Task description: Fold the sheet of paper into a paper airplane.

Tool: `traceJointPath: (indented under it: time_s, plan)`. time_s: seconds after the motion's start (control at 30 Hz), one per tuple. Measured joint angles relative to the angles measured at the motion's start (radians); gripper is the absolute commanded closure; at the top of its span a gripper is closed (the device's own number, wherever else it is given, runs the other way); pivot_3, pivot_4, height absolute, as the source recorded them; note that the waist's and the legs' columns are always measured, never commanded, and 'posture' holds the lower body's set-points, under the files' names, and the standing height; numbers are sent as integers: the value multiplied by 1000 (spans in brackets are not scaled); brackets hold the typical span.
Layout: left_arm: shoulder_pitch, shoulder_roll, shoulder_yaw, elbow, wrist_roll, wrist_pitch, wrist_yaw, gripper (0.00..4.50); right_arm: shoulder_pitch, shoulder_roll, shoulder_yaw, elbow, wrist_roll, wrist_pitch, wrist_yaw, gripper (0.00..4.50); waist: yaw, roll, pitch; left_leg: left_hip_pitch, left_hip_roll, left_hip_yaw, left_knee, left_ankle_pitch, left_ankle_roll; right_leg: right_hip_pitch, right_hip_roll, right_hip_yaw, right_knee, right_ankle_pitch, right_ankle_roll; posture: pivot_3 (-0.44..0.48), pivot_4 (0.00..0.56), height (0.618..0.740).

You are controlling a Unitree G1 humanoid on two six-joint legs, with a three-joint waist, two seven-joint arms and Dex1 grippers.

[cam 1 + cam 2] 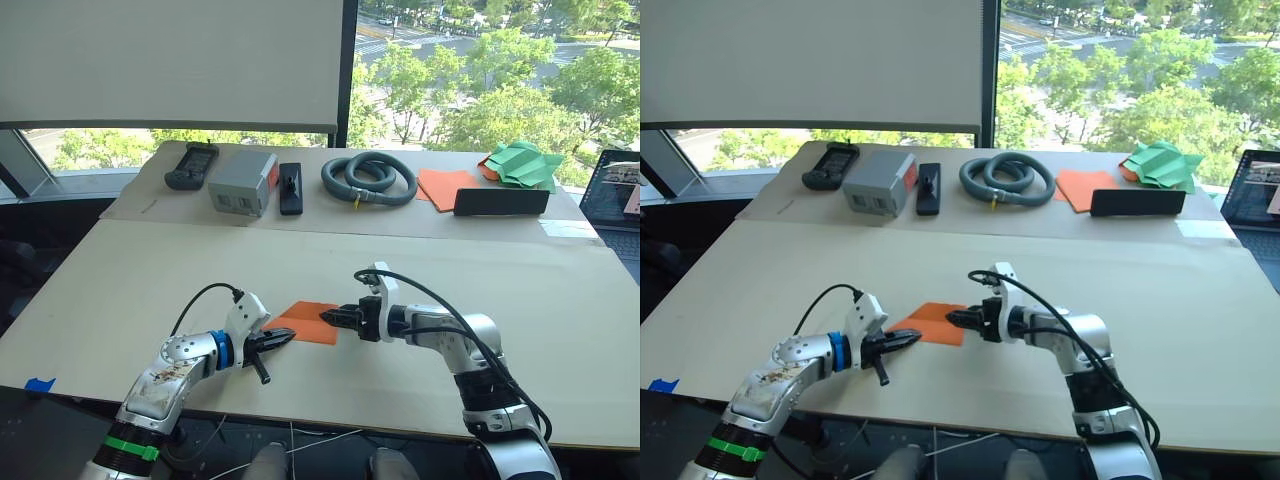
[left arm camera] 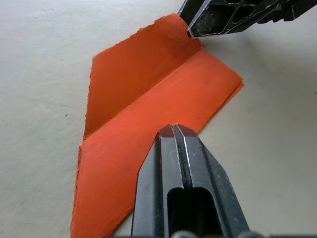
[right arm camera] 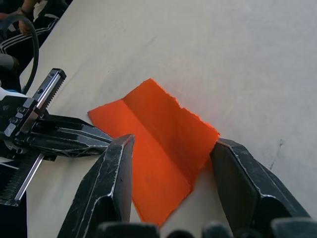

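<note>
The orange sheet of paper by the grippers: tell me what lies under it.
The sheet of paper lies on the bare table, a crease running across it. Whatever is beneath the sheet itself is covered and cannot be seen.

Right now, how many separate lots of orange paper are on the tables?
2: the sheet of paper between both grippers on the near table, and an orange paper stack on the far table. More may hide under it.

The sheet of paper [image 1: 308, 322] lies on the near table [image 1: 120, 290], between the left gripper [image 1: 285, 338] at its near left edge and the right gripper [image 1: 328, 317] at its right edge. On the far table [image 1: 300, 222], left to right, sit a remote [image 1: 191, 165], a box [image 1: 243, 184], a handheld device [image 1: 291, 188], a coiled hose [image 1: 369, 179], a paper stack [image 1: 441, 187], and green paper shapes [image 1: 521, 164]. A laptop [image 1: 615, 185] stands at far right.
</note>
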Motion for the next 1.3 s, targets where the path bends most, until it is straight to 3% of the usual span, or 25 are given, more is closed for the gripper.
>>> traceJointPath:
  time_s: [0.23, 0.57, 0.87, 1.3]
  plan:
    - [1, 3, -2, -3, 0, 0, 1, 4500, 0, 2, -8, 16, -4, -59, 10, 4462, 0, 0, 0, 0, 0, 0, 0, 0, 0, 0, 0, 0, 0, 0, 0, 0, 150, 702]
    - [-8, 6, -2, -1, -1, 0, -3, 4500, 56, -61, 101, -71, -22, -178, 76, 4462, -1, 1, 0, -1, 0, 0, 0, -1, -1, 0, 0, 0, -1, 0, 0, 0, 150, 702]
    - [-15, 18, -2, 1, -1, 1, -14, 4500, 173, -183, 307, -226, -171, -495, 205, 4462, -3, 0, 0, -1, 0, 1, 0, -1, -2, 0, -1, 0, -3, 0, 0, 0, 150, 702]
    - [0, 89, 16, -27, -13, 19, -49, 4500, 187, -161, 339, -159, -241, -489, 171, 4462, -14, 0, 0, 1, 1, 0, -2, -1, -2, 0, -1, -1, -3, -1, 0, 0, 150, 702]
